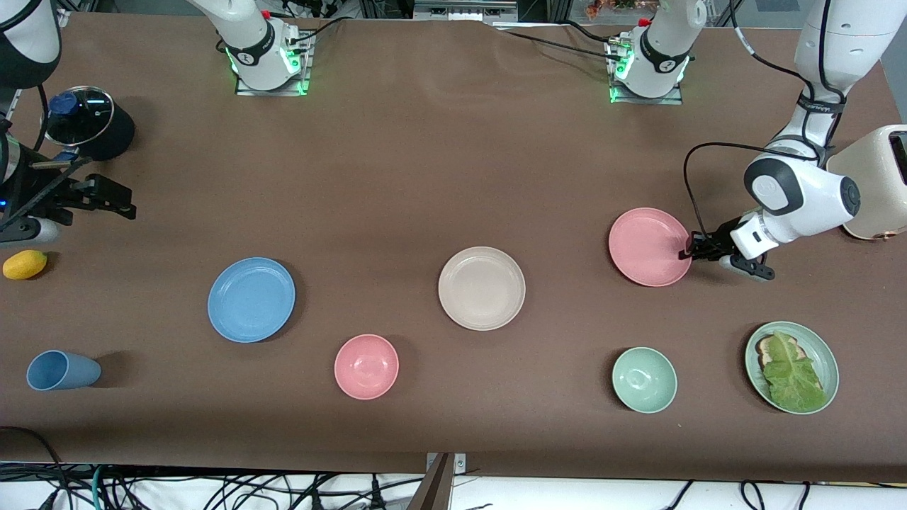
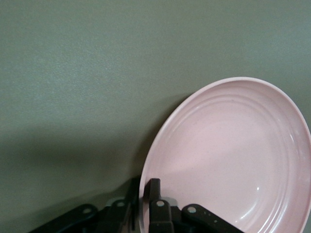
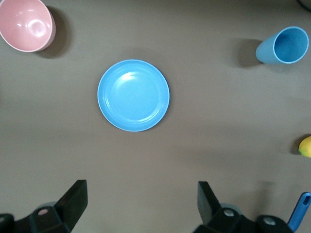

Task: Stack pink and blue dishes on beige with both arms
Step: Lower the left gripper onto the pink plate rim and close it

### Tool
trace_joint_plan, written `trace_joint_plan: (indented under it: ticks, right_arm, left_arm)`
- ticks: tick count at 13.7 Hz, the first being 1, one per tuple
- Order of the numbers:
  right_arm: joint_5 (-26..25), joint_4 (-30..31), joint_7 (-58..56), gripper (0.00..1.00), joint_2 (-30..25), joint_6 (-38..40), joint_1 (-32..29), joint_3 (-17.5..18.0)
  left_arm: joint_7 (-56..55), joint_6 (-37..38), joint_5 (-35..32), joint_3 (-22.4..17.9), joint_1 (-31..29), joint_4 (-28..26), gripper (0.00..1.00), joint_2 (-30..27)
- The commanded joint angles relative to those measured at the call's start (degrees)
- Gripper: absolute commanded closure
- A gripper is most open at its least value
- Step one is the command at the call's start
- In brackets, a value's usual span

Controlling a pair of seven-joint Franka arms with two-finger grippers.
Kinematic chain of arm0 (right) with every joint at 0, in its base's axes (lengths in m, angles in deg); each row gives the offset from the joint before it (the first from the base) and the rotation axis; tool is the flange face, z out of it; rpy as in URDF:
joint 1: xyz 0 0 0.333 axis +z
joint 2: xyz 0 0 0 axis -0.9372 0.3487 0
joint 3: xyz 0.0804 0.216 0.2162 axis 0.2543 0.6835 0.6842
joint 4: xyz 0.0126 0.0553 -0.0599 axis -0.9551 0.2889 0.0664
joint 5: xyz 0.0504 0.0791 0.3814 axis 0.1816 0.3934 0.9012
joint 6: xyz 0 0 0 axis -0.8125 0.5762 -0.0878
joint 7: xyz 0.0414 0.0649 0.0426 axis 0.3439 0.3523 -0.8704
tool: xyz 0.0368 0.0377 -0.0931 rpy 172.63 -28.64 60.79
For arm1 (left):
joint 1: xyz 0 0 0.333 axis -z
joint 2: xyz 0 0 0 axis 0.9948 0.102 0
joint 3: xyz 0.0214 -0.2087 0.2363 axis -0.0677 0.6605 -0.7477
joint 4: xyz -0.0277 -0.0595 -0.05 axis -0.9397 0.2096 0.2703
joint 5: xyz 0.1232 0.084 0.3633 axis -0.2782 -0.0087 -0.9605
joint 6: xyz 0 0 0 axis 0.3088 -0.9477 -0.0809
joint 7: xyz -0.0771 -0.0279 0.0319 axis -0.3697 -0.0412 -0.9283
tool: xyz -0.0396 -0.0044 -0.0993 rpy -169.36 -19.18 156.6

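Observation:
The pink plate (image 1: 648,246) lies toward the left arm's end of the table. My left gripper (image 1: 689,251) is shut on its rim, one finger inside the plate (image 2: 233,155) and one outside; in its wrist view the gripper (image 2: 144,187) pinches the rim's edge. The beige plate (image 1: 482,288) sits mid-table with nothing on it. The light blue plate (image 1: 251,299) lies toward the right arm's end. My right gripper (image 1: 117,198) hangs open above the table by that end, nothing between its fingers. Its wrist view looks down past the gripper (image 3: 142,187) on the blue plate (image 3: 133,95).
Close to the front camera stand a blue cup (image 1: 62,370), a pink bowl (image 1: 366,366), a pale green bowl (image 1: 644,380) and a green plate (image 1: 815,343) with lettuce. A lemon (image 1: 25,264) and lidded black pot (image 1: 88,124) flank the right gripper. A toaster (image 1: 875,184) stands beside the left arm.

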Motion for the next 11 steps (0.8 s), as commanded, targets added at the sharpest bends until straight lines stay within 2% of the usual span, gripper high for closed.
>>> trace_joint_plan:
  ticks: [1,8,11]
  right_arm:
    - [0.93,-0.53,0.03,0.0,-0.18,1.64,-0.34,0.22]
    - [0.84,-0.53,0.03,0.0,-0.09,1.02,-0.34,0.05]
    - [0.4,-0.62,0.03,0.0,-0.09,1.03,-0.34,0.13]
  left_arm:
    - [1.45,1.41,1.76,-0.33,0.76,-0.27,1.0,-0.96]
    - [-11.98,3.71,1.76,0.2,5.59,1.75,1.0,-3.41]
    - [-21.2,11.16,1.85,0.47,7.34,4.9,1.0,-4.29]
